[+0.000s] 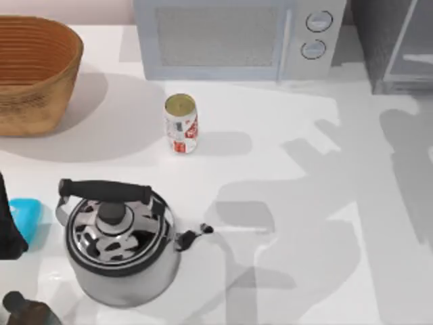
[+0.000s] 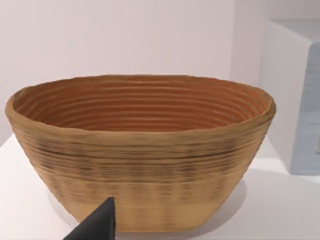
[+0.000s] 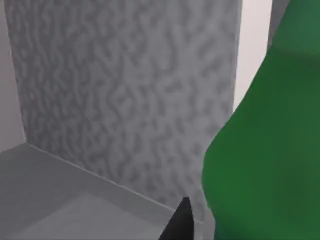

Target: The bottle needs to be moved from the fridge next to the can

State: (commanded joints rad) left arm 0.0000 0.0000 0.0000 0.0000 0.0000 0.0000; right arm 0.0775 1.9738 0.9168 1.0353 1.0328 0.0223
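The bottle (image 3: 265, 150) stands inside the fridge (image 3: 125, 100), close before the right gripper (image 3: 181, 222); its finger spread cannot be determined. The can (image 1: 181, 124) stands upright before the microwave (image 1: 230, 37). The wicker basket (image 2: 140, 165) holds nothing. The left arm (image 1: 8, 223) sits at the table's left edge.

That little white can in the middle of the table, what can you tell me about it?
The can is a small drinks can with a white body, red markings and a dull gold top. It looks like metal and appears undented. It stands upright on the white table, in front of the pale grey microwave, with the woven basket off to its left and the steel kettle nearer the camera. Nothing touches it but the table, and it casts a soft shadow to its right.
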